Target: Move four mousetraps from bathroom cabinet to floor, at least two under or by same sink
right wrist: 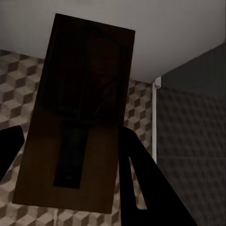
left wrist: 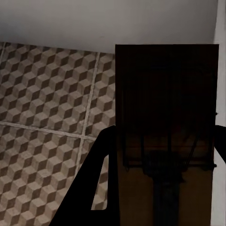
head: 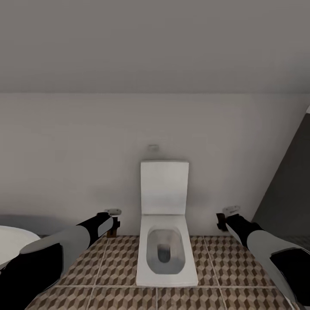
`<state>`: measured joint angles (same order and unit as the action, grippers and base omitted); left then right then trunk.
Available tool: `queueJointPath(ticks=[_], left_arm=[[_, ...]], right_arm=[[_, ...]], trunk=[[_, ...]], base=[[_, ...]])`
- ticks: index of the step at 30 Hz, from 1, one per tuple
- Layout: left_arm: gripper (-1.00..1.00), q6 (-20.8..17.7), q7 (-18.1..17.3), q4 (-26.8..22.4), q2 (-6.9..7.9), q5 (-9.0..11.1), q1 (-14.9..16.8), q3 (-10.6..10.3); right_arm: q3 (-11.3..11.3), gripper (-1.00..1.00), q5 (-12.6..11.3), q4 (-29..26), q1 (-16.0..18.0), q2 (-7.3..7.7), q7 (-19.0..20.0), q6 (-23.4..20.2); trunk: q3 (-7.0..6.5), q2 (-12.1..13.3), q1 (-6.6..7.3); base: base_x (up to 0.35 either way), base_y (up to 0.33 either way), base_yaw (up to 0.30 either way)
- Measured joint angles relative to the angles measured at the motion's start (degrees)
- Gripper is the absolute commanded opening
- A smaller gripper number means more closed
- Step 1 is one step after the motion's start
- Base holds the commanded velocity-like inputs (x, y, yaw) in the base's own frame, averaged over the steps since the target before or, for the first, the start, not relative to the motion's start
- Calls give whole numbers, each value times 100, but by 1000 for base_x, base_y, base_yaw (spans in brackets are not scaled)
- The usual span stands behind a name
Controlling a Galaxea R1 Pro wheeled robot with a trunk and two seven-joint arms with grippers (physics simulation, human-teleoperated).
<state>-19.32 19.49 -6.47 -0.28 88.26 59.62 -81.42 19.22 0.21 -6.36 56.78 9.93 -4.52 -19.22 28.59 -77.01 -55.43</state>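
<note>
Head view: white toilet [head: 165, 224] against the wall, lid up, standing on the cube-pattern floor [head: 116, 262] between both arms. White rounded rim [head: 13, 241] at far left, dark panel [head: 288, 193] at right. Two mousetraps counted: left tool [head: 113, 221] closed on one mousetrap [left wrist: 167, 127]; right tool [head: 224, 219] closed on the other mousetrap [right wrist: 80, 117]. Both are held above the floor.
</note>
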Motion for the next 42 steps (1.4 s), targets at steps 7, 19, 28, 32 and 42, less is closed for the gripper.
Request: queueJointPath(ticks=[7,19,28,32,42], left_arm=[[-100,-4,-10,-6,0,0,-12,0],[-100,5,-41,-2,27,0,-57,-2],[-100,9,-38,-8,35,1,-69,-7],[-100,9,-38,-9,35,2,-74,-10],[-100,8,-28,-7,-4,-5,-78,-9]], right_arm=[[-8,-100,69,24,-9,-33,210,191],[-22,-100,83,90,-83,-37,851,207],[-44,-100,21,96,-98,-90,814,192],[-50,-100,18,125,-98,-88,801,190],[-51,-100,24,357,-277,-86,289,301]], trunk=[[126,-281,-154],[341,-762,-417],[503,-1123,-615],[575,-1284,-703],[755,-1685,-923]], base=[[0,0,0],[0,0,0],[0,0,0],[0,0,0],[0,0,0]])
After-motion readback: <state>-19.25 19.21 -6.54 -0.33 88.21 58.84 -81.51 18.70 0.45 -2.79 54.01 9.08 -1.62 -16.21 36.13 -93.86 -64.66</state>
